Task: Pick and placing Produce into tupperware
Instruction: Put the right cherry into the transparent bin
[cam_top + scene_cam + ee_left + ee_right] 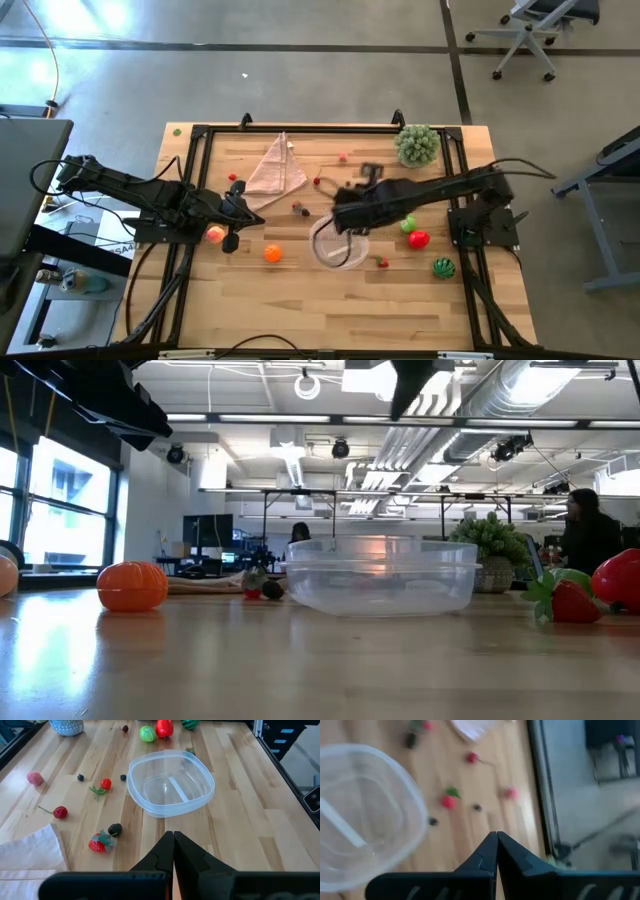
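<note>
The clear tupperware (340,246) (170,782) stands empty on the wooden table, right of the middle. Produce lies on the tabletop around it: an orange (272,254), a pink peach (215,235), a green apple (408,224), a red apple (418,239), a striped melon (443,267), a strawberry (382,262) and small berries (115,829). My right gripper (497,840) hangs shut and empty above the tub's far rim (338,222). My left gripper (173,840) is shut and empty at the left (250,217), beside the peach, pointing toward the tub.
A folded pink cloth (275,170) lies at the far left of the table and a bushy green plant (417,145) stands at the far right corner. A black frame (300,130) edges the table. Bare wood lies along the near edge.
</note>
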